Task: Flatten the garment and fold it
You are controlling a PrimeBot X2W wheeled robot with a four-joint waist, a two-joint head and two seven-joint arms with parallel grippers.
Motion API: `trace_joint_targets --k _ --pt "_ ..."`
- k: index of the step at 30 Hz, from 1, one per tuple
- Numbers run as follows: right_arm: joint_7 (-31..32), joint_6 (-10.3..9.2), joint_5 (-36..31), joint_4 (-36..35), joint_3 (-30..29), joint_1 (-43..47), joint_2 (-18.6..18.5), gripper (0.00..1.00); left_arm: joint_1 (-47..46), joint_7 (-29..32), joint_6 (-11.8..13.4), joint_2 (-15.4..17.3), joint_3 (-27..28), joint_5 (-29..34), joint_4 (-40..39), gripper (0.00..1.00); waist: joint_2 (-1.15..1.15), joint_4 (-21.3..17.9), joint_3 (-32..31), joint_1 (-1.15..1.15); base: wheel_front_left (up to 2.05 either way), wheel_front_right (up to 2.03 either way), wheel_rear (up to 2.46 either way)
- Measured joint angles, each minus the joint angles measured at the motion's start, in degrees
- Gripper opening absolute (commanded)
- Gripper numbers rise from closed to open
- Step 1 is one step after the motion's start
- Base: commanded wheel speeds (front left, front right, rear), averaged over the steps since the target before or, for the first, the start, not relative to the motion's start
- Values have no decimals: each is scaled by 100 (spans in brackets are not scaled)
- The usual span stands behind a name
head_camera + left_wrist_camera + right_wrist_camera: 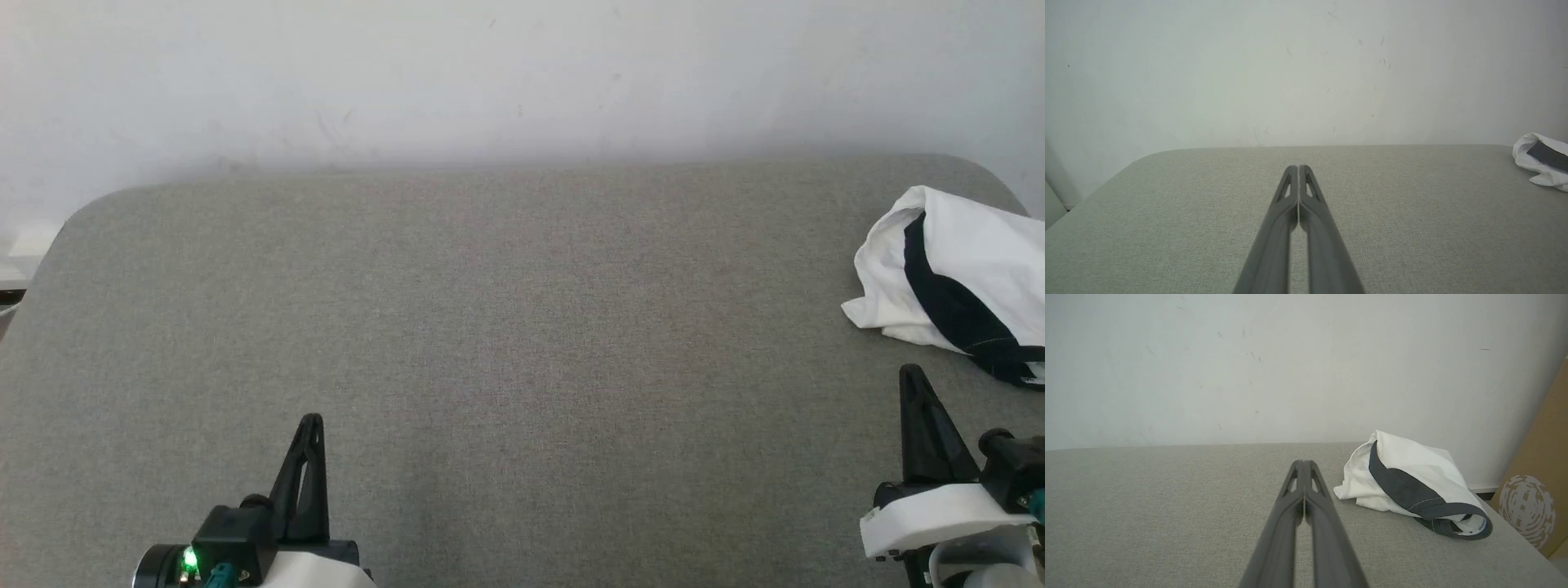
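The garment (955, 273) lies crumpled in a heap at the far right of the grey padded table (490, 327), white cloth with a black band across it; it also appears in the right wrist view (1408, 477) and at the edge of the left wrist view (1541, 163). My right gripper (913, 376) hovers just in front of the heap, shut and empty, tips pressed together (1302, 462). Low at the left, my left gripper (311, 420) is shut too, holding nothing (1298, 166), far from the cloth.
A pale wall (522, 73) rises behind the table's back edge. A brown cardboard panel (1535, 490) with a round white print leans past the table's right side. The table's corners are rounded.
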Motion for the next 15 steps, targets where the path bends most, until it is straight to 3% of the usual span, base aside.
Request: trace_joint_targets --k 15 --pt "159 0 -1 -94 113 0 0 0 -13 170 0 -1 4 18 -1 0 0 0 11 0 0 0 0"
